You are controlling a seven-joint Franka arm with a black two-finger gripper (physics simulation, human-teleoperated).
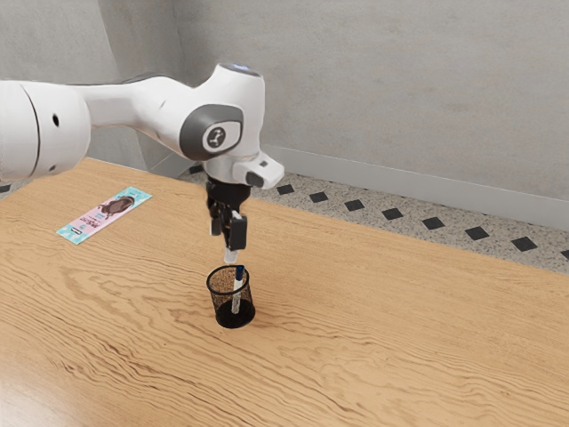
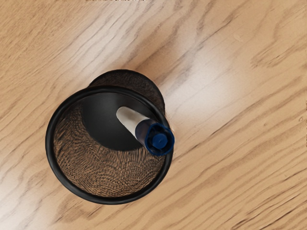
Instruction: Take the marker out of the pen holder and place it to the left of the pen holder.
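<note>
In the exterior view, I'm watching the gripper (image 1: 228, 239) hanging above the pen holder (image 1: 231, 318), pointing down. Its 2 fingers are standing apart, with the marker (image 1: 236, 295) below them. Something pale (image 1: 230, 256) is showing just under the fingers; from here I can't quite make out what it is. The marker is standing inside the pen holder, blue end up, and that end is reaching the rim. The pen holder is standing upright on the table (image 1: 382, 356), well in from the long edge that is running past the floor tiles (image 1: 392, 214). A pink and turquoise packet (image 1: 105, 214) is lying flat near the table's corner on the exterior view's left, well apart from the pen holder.

In the wrist view, I'm looking down into the pen holder's round mouth. The marker is leaning, its white body slanting toward the dark base and its blue end overlapping the black rim.
</note>
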